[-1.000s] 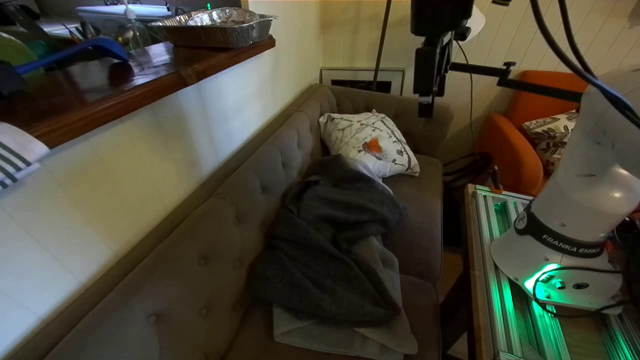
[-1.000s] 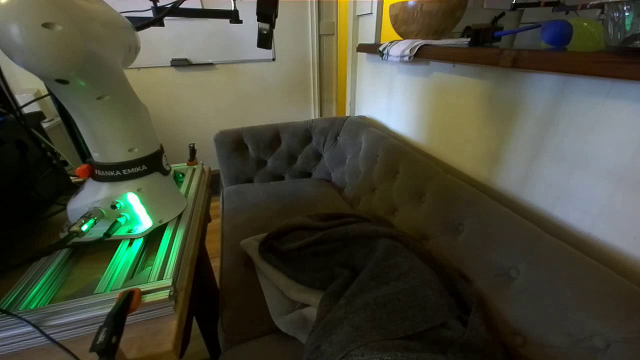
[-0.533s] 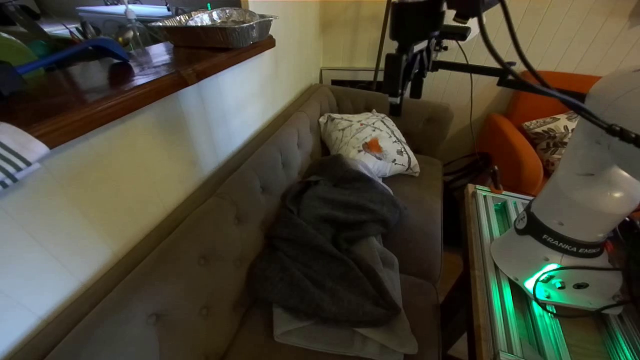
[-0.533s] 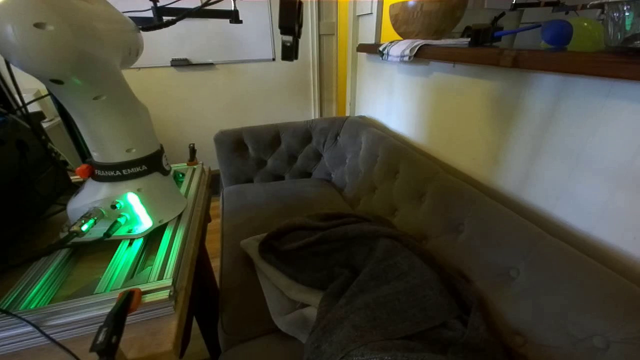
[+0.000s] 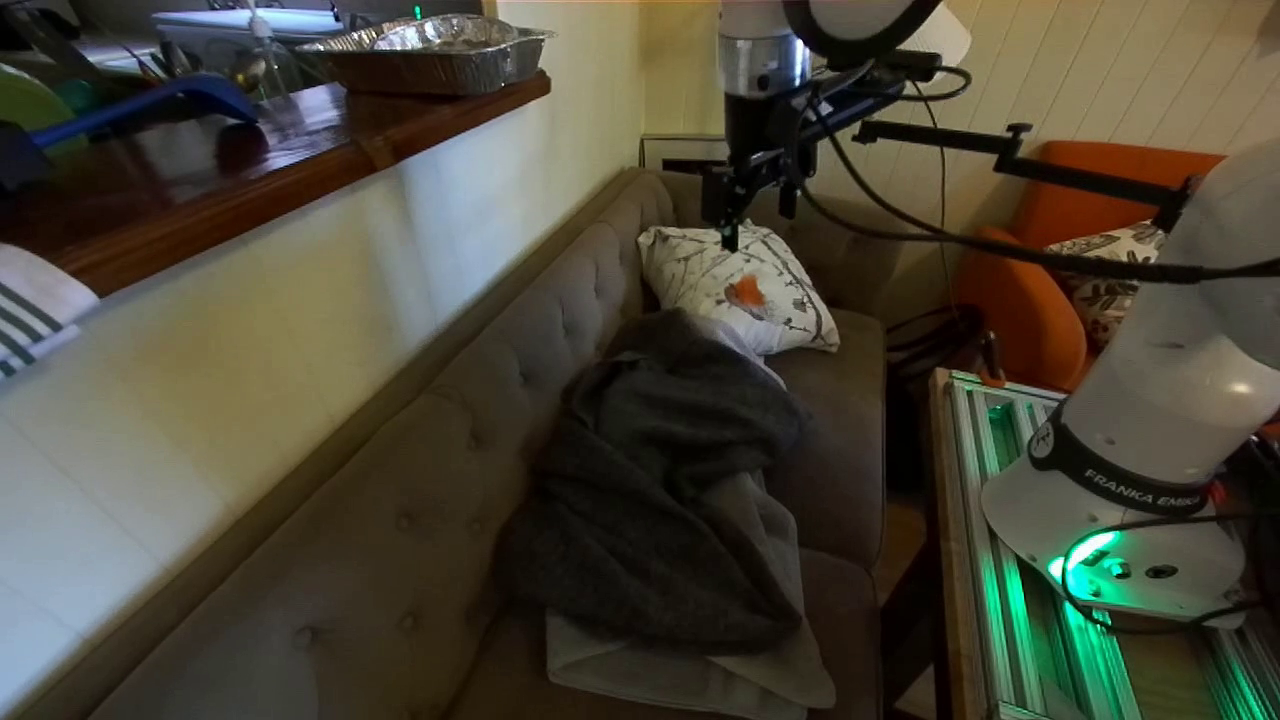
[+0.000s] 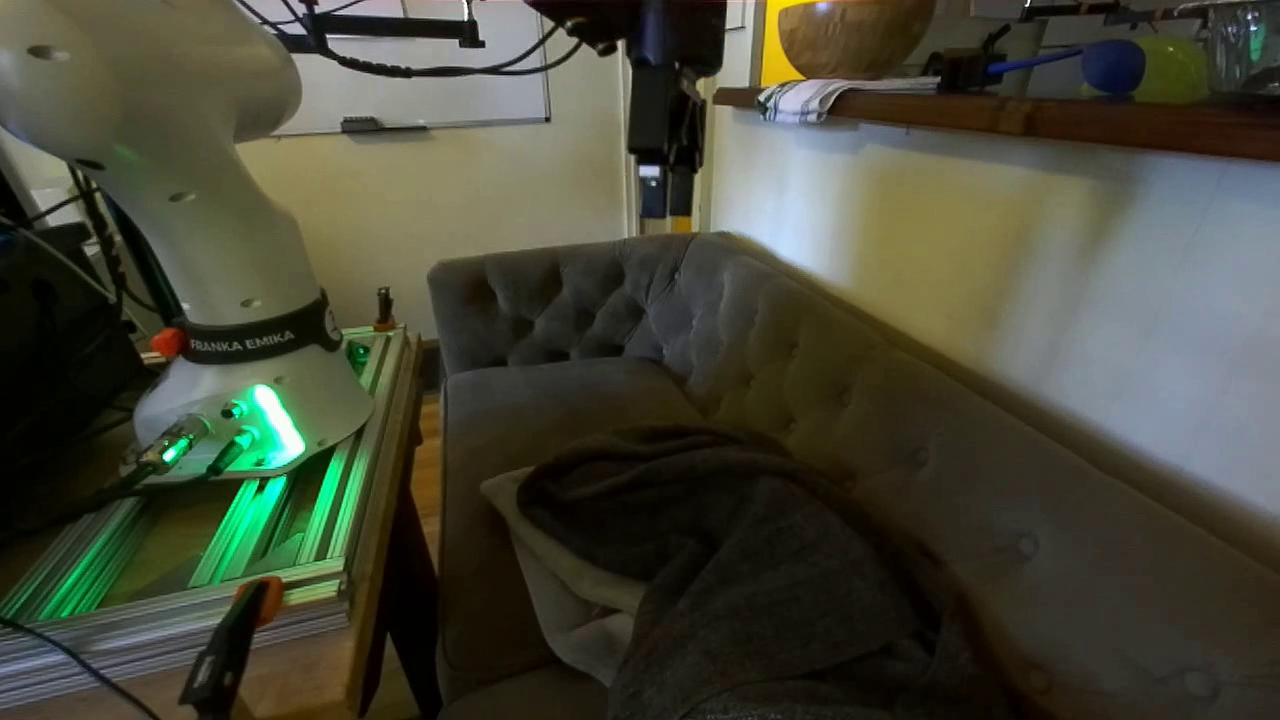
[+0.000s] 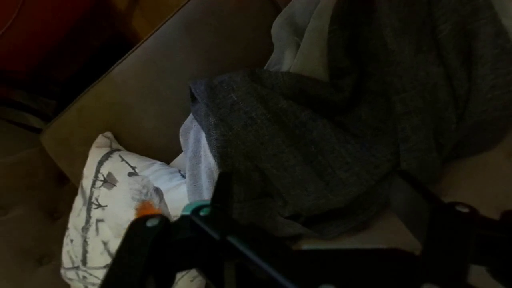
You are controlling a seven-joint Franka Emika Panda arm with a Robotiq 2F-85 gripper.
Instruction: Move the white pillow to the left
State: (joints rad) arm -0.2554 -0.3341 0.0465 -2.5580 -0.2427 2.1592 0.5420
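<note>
The white pillow (image 5: pixel 700 280), printed with branches and an orange bird, lies at the far end of the sofa in an exterior view. It also shows at the lower left of the wrist view (image 7: pixel 108 216), partly behind my gripper. My gripper (image 5: pixel 760 218) hangs above the pillow in that exterior view, its fingertips overlapping the pillow's upper part. The height between them is hard to tell. In the wrist view my gripper (image 7: pixel 312 178) is open, its fingers wide apart with nothing between them, over the dark grey blanket (image 7: pixel 320 132). My gripper (image 6: pixel 667 195) also shows in an exterior view where the pillow is out of view.
The blanket (image 5: pixel 650 500) lies crumpled on the grey sofa (image 5: pixel 460 420) beside the pillow, with pale cloth (image 5: pixel 690 680) under it. A wooden shelf (image 5: pixel 350 150) with a foil tray (image 5: pixel 440 65) juts above the sofa back. The robot's table (image 5: pixel 965 560) stands along the sofa's front.
My gripper has come lower and moved across toward the sofa back, from beyond the pillow to over it in the view. The pillow and blanket have not moved.
</note>
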